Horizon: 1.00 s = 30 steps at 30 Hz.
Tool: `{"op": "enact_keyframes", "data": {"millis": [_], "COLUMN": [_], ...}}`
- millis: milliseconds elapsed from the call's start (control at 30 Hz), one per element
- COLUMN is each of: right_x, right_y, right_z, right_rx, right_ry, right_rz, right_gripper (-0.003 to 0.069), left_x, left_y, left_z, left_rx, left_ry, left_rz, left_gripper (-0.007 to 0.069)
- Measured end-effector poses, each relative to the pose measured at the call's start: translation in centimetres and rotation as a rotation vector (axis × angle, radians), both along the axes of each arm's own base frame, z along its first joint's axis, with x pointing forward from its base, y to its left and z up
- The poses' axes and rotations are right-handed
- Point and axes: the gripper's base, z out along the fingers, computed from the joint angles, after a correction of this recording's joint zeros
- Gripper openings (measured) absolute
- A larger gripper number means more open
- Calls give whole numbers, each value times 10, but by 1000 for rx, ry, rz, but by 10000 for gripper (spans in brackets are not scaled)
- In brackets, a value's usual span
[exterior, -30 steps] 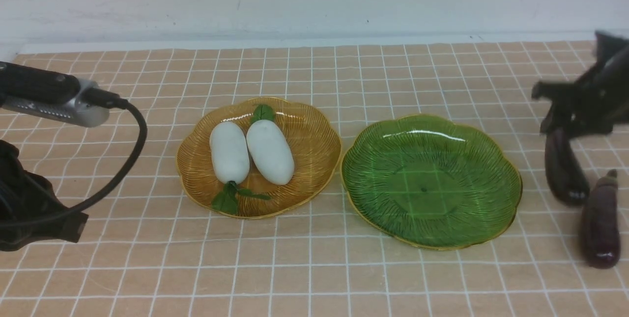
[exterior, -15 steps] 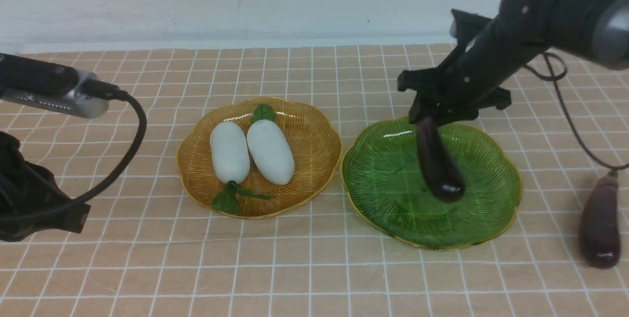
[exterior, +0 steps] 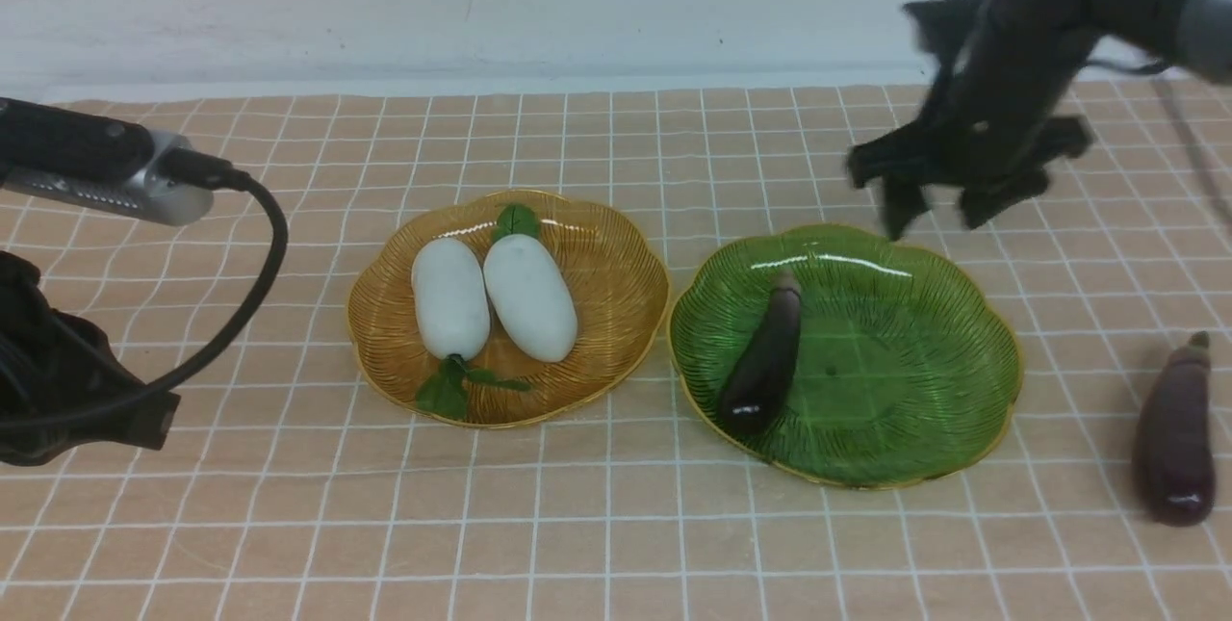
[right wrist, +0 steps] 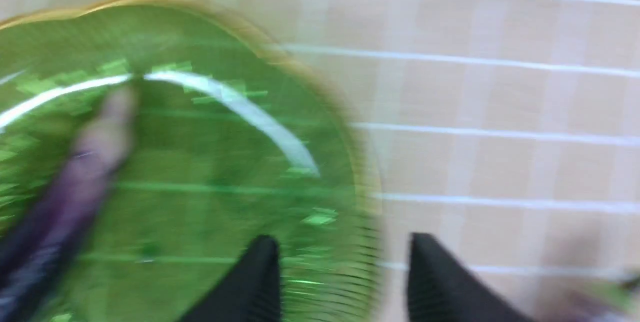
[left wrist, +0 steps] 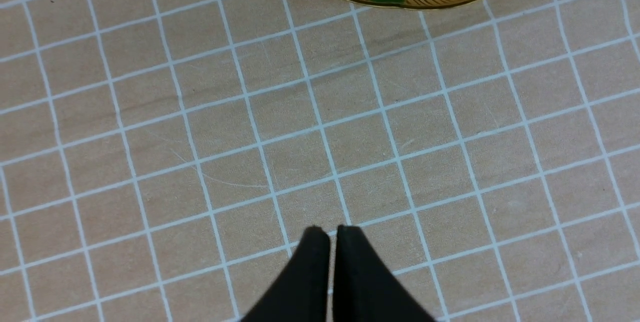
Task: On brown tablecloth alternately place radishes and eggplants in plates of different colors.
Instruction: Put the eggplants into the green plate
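The brown tablecloth (exterior: 616,505) is spread over the whole work surface; on it two plates are set side by side, their rims nearly touching. The green plate (exterior: 905,409), the larger, is placed on the right; the amber plate (exterior: 616,284) is placed on the left. Both radishes (exterior: 449,297) (exterior: 529,297) are laid in the amber plate, close together with their leafy tops pointing opposite ways. One eggplant (exterior: 765,361) is laid aslant in the left part of the green plate, stem away from the robot; the second eggplant (exterior: 1176,433) is left on the cloth, well to the right of the green plate and apart from it.

The right gripper (exterior: 934,215) is held above the far right rim of the green plate; in the blurred right wrist view its jaws are seen spread apart, with nothing between them. The left gripper (left wrist: 332,234) is kept over bare cloth near the amber plate, its jaws pressed nearly together and nothing held.

The step in hand is judged to be the clearing of the right claw from the first eggplant, now delivered; only the second eggplant remains to be moved. For that, the open claw would have to be carried right and towards the robot, lowered astride the slim body crosswise to its length, and closed firmly, since the glossy skin may slip.
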Motion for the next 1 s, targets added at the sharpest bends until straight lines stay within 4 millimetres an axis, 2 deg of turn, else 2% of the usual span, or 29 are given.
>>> {"op": "enact_keyframes", "data": {"millis": [67, 133, 167, 200, 267, 333, 367, 433, 533, 600, 667, 700, 800, 867, 933, 1000], "right_x": [-6, -15, -19, -24, -34, -45, -47, -47, -40, -34, -31, -31, -30, -31, -30, -28], "right_y": [-32, -76, -94, -120, -145, -160, -162, -163, -157, -153, -151, -151, -153, -152, -149, -144], "right_z": [8, 2, -7, -20, -43, -63, -66, -69, -69, -76, -91, -98, -114, -118, -112, -102], "right_rx": [-5, 7, 30, 71, 129, 169, 174, 183, 210, 206, 197, 194, 170, 148, 146, 176], "right_ry": [-9, 33, 67, 114, 190, 262, 269, 255, 186, 173, 217, 238, 284, 311, 314, 312], "right_rz": [-74, -164, -211, -290, -369, -397, -395, -385, -379, -366, -365, -370, -373, -352, -332, -320], "right_gripper": [215, 102, 67, 33, 1, 9, 24, 99, 290, 462, 566, 587, 578, 440, 252, 255], "left_x": [-1, -1, -2, -2, -2, -2, -2, -2, -1, -1, -1, -1, -1, -1, -1, -1], "left_y": [0, -1, -1, -1, -2, -2, -2, -2, -2, -3, -3, -3, -3, -3, -3, -3], "left_z": [0, -1, -1, -1, -1, -1, -1, 0, 0, 0, 0, 0, 0, 0, 0, 0], "left_rx": [-2, -8, -11, -17, -26, -27, -27, -27, -28, -28, -28, -28, -28, -28, -28, -28], "left_ry": [9, 16, 19, 21, 22, 23, 23, 22, 17, 16, 16, 16, 16, 16, 16, 16], "left_rz": [-1, -2, -3, -4, -4, -5, -5, -4, -4, -5, -5, -5, -5, -5, -5, -5], "left_gripper": [-3, -3, -3, -3, -3, -3, -3, -3, -3, -3, -3, -3, -3, -3, -3, -3]}}
